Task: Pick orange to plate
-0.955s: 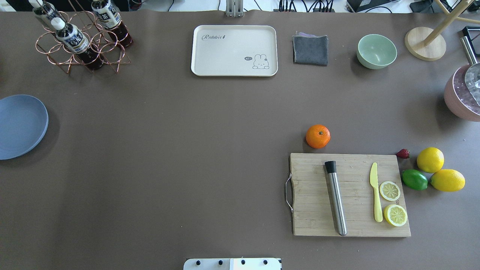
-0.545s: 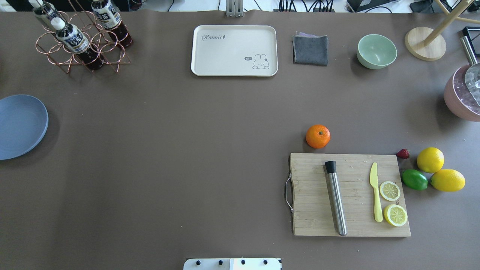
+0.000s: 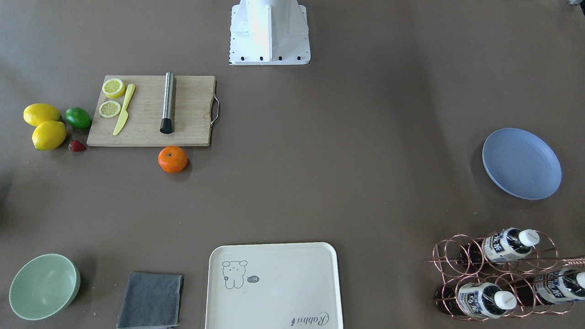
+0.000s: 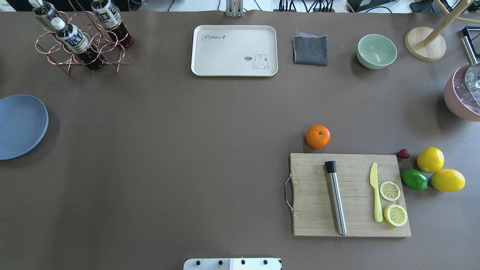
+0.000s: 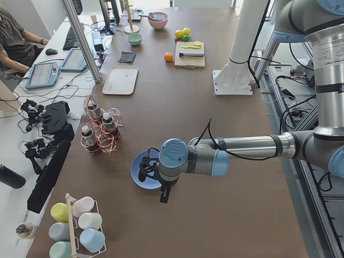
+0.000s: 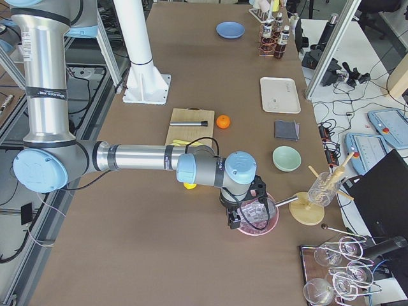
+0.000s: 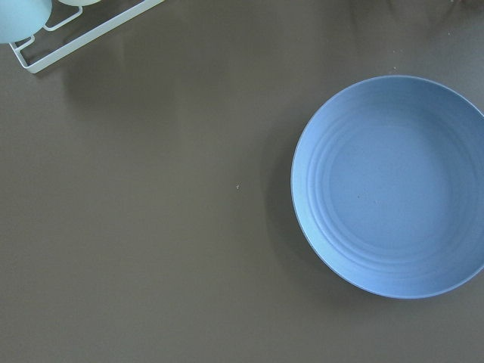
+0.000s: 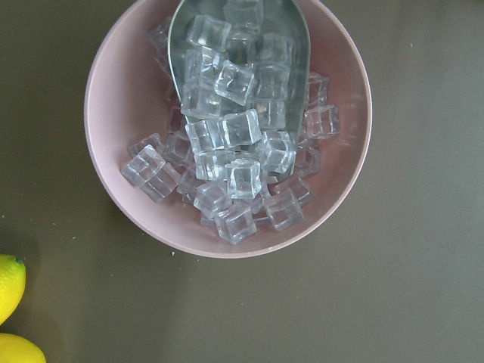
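Nothing has moved. Orange (image 4: 318, 136) on tabletop (image 4: 187, 150) beside board (image 4: 311, 210), well apart from plate (image 4: 20, 125). Approach pending: my right pincer (image 6: 241, 218), state I cannot tell, must reach the orange.

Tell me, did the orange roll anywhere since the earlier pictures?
No. In the overhead view the orange sits in the same spot as before, just past the far edge of the cutting board.

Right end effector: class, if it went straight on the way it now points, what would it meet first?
Probably the clear ice cubes heaped in the metal scoop in the round pink bowl, directly below the right end effector; height unclear.
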Robot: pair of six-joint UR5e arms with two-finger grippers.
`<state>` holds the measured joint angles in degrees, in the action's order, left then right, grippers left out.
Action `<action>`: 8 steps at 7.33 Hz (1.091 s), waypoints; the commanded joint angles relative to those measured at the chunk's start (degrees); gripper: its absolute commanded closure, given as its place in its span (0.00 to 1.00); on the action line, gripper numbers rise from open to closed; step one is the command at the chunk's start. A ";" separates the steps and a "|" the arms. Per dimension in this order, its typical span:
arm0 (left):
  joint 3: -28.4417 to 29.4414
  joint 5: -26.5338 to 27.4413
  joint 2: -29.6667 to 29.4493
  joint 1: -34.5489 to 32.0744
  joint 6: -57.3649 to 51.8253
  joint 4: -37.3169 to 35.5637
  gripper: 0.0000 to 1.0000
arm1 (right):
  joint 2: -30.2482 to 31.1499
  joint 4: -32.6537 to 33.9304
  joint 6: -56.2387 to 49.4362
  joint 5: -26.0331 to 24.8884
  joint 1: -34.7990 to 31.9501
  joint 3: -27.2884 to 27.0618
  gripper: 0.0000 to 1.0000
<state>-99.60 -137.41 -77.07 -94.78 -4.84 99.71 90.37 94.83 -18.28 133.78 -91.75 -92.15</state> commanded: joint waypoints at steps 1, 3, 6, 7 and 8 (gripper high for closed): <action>-1.12 -0.06 0.34 0.03 -0.08 -0.04 0.02 | 0.33 0.00 0.00 -0.10 -0.01 -0.04 0.00; -1.12 0.12 0.43 0.21 -0.25 0.14 0.02 | 0.33 0.00 0.00 -0.10 -0.01 -0.04 0.00; -1.12 -0.05 1.31 0.21 0.27 0.31 0.02 | 0.33 0.00 0.00 -0.19 0.08 -0.04 0.00; -1.03 0.03 1.40 0.12 0.19 0.23 0.02 | 0.33 0.00 0.00 -0.19 0.08 -0.04 0.00; -1.12 -0.14 1.40 0.21 0.27 0.22 0.02 | 0.33 0.00 0.00 -0.19 0.08 -0.13 0.00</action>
<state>-100.68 -137.43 -75.74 -94.59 -4.64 99.95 90.70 94.83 -18.28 133.60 -91.68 -92.22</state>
